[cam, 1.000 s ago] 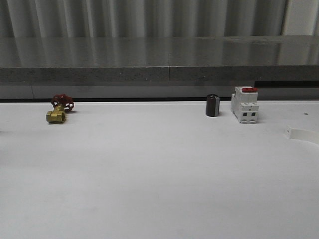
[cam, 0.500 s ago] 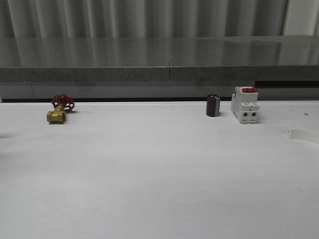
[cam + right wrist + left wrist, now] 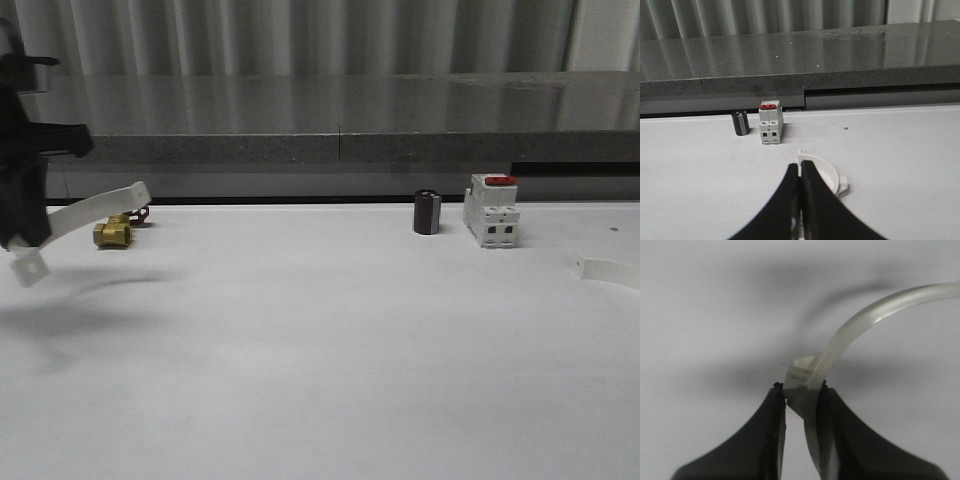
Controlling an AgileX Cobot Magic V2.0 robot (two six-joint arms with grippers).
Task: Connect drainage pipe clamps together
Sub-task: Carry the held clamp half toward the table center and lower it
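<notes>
One white half-ring drainage pipe clamp (image 3: 92, 211) hangs in the air at the far left of the front view, its flat tab (image 3: 28, 268) pointing down. My left gripper (image 3: 35, 236) is shut on it. In the left wrist view the black fingers (image 3: 771, 425) pinch the clamp (image 3: 865, 310) near its tabbed end, above the white table. The other clamp (image 3: 606, 270) lies on the table at the right edge. In the right wrist view this clamp (image 3: 826, 173) lies just beyond my right gripper (image 3: 800, 169), whose fingers are pressed together.
A brass valve (image 3: 112, 235) sits at the back left, partly behind the held clamp. A black cylinder (image 3: 427, 212) and a white block with a red switch (image 3: 491, 211) stand at the back right. A grey ledge (image 3: 340, 150) runs along the table's far edge.
My left arm has come into the front view from the left, carrying its clamp in the air. The clamp on the right lies where it was.
</notes>
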